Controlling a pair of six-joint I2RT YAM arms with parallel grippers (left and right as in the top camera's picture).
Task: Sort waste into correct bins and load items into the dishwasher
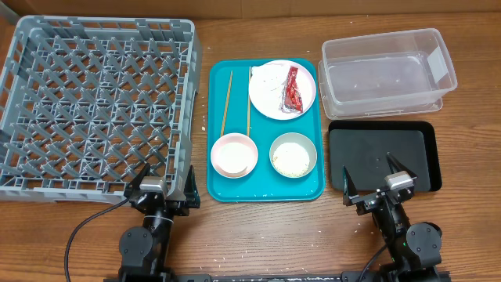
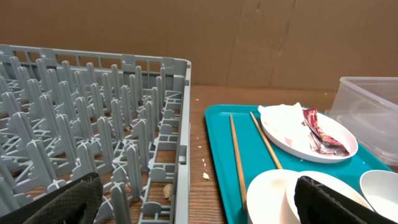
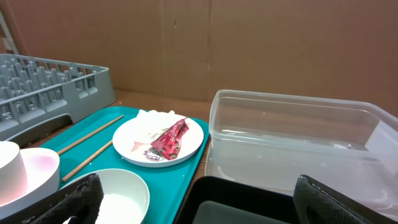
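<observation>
The red wrapper [image 1: 293, 88] lies on the white plate [image 1: 274, 106] at the upper right of the teal tray [image 1: 266, 186], just beside a crumpled white napkin [image 1: 266, 77] on the same plate. Two chopsticks [image 1: 227, 102] lie lengthwise on the tray's upper left, near each other but apart. At the tray's lower left sits the pink bowl [image 1: 216, 157]. At the left edge of the right wrist view, what looks like a small white cup [image 3: 9, 174] stands in it, though it is cut off there. The green bowl [image 1: 272, 154] sits just beside it at the lower right, with rice [image 1: 291, 162] scattered on its bottom. The grey dish rack [image 1: 98, 106] fills the upper left of the worktop [image 1: 258, 235]. At the upper right stands the clear tub [image 1: 438, 59], and the black tray [image 1: 376, 149] lies right below it. The left jaws stand wide apart at the rack's lower right corner, holding nothing. The right jaws are also apart, over the black tray's lower edge.
</observation>
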